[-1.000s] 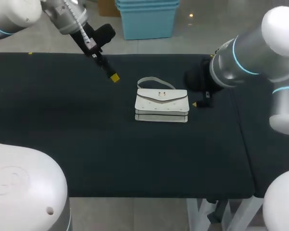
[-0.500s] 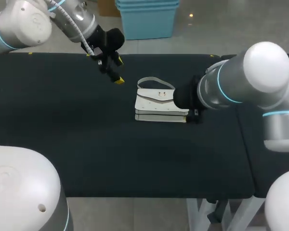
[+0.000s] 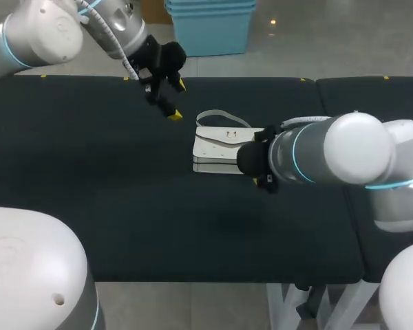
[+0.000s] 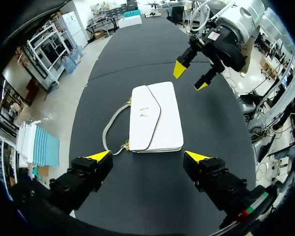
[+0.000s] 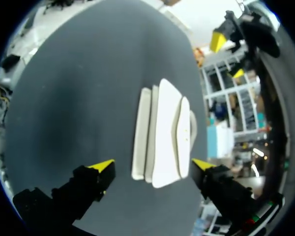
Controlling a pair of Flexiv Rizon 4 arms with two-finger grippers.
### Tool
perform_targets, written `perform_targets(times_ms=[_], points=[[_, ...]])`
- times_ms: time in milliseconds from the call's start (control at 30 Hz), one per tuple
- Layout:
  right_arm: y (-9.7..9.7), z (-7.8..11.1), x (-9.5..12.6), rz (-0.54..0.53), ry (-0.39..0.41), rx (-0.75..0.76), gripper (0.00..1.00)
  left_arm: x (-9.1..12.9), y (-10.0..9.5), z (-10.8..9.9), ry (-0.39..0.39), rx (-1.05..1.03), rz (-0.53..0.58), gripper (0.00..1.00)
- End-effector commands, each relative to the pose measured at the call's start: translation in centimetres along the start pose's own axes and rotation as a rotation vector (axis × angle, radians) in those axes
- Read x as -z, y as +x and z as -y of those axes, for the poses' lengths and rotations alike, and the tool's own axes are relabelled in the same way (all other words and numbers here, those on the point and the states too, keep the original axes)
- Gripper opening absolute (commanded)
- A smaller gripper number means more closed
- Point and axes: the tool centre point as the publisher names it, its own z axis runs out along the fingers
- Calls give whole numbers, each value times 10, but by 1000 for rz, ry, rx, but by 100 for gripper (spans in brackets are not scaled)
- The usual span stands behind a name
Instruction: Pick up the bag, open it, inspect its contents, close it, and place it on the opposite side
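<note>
Pickup stage. Hovering spread and empty: right gripper (image 5: 152, 164) at 3 o'clock of bag (image 3: 224, 148), left gripper (image 3: 178, 100) at 10 o'clock. Next, likely: lower, pinch bag.

We found the handbag (image 3: 217, 141) lying flat on the tabletop (image 3: 89, 192) near its middle, its strap (image 3: 215, 111) behind it toward the far edge. Our left gripper (image 3: 178, 100) hung behind and left of the strap; our right gripper (image 5: 152, 164) stood over the handbag's right end.
</note>
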Motion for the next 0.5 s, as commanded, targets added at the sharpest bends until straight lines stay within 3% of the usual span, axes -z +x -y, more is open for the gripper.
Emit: perform_targets(times_ms=[33,200,500], points=[[3,-7,-17,59,9,-3,100,-18,2,-5,76,-99,34,100],[1,-7,-24,60,15,-7,89,-27,3,2,136,-258,65,100],[-4,1,-36,80,40,-31,65,-35,4,11,173,-372,79,100]])
